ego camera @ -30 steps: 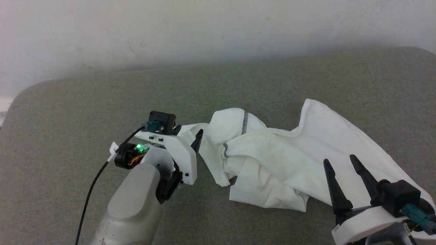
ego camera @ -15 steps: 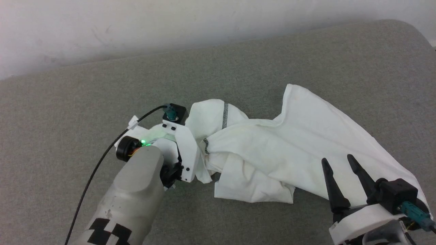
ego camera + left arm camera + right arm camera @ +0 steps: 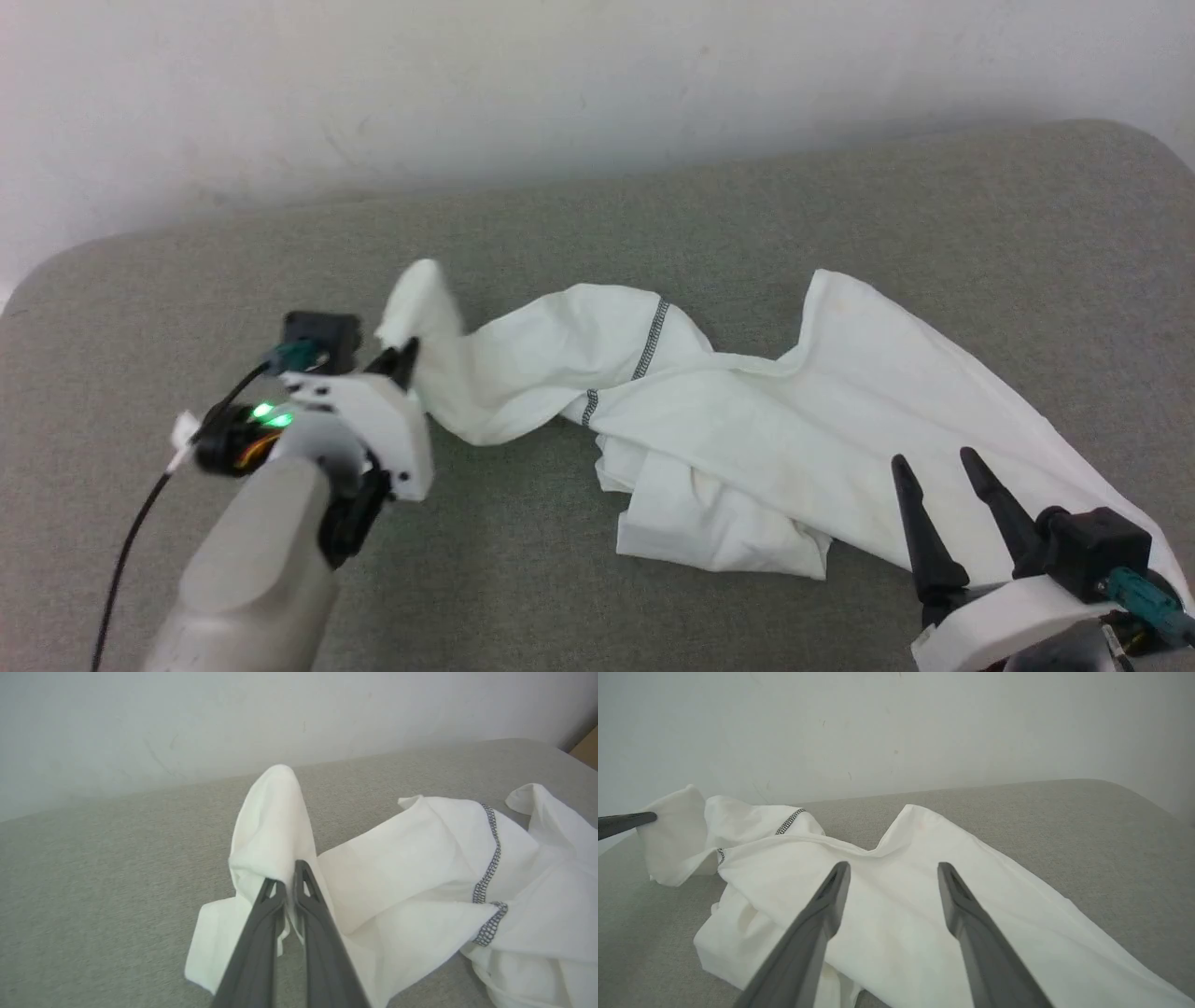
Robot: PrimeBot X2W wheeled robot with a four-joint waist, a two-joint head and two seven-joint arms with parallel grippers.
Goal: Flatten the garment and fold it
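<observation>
The white garment [image 3: 794, 420] lies crumpled across the grey surface, a grey stitched seam [image 3: 653, 336] showing near its middle. My left gripper [image 3: 403, 357] is shut on a sleeve end [image 3: 271, 830], holding it lifted off the surface at the left. In the left wrist view the two fingers [image 3: 306, 896] pinch the cloth between them. My right gripper [image 3: 929, 462] hangs open over the garment's lower right part, with nothing between its fingers [image 3: 831, 891]. In the right wrist view the garment [image 3: 901, 896] spreads below the open jaws.
The grey padded surface [image 3: 653, 215] ends at a pale wall [image 3: 560, 84] behind. A black cable [image 3: 131, 541] trails from my left wrist. Bare surface lies to the left and in front of the garment.
My left gripper has shut on the sleeve and pulled it out to the left, stretching that part of the garment. The head camera has shifted. The right gripper stays open in place.
</observation>
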